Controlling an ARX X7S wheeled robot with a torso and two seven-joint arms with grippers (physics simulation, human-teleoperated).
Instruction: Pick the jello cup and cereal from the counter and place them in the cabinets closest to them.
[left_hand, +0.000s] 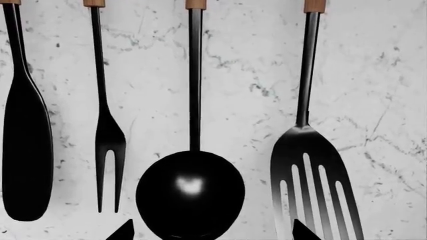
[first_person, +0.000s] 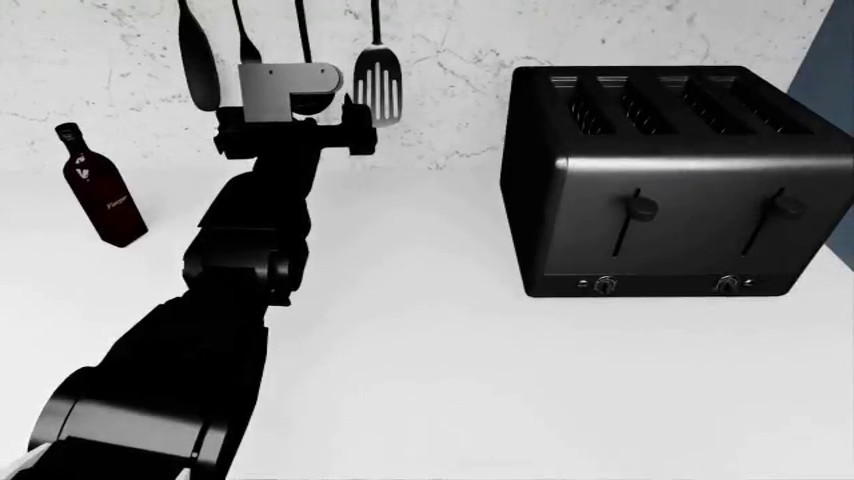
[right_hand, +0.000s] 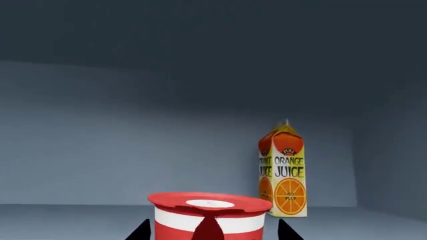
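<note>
Gripper state first: the right gripper (right_hand: 210, 231) shows only two dark fingertips at the frame edge, flanking the jello cup (right_hand: 209, 216); contact cannot be confirmed, so whether it is gripping is undetermined. The left gripper (left_hand: 208, 232) (also just two tips in view) is likewise indeterminate.

By size:
- White bench (first_person: 534, 380), beneath the left arm (first_person: 254, 260), which reaches toward the marbled wall (first_person: 534, 40).
- Cabinet interior (right_hand: 100, 125), grey-blue, ahead of the right gripper.
- Black four-slot toaster (first_person: 674, 180), well to the arm's right.
- Hanging black utensils directly ahead of the left gripper: slotted turner (left_hand: 310, 175), ladle (left_hand: 190, 192), carving fork (left_hand: 109, 140).
- Orange juice carton (right_hand: 283, 172), beyond the jello cup.
- Dark red bottle (first_person: 104, 190), left of the arm.
</note>
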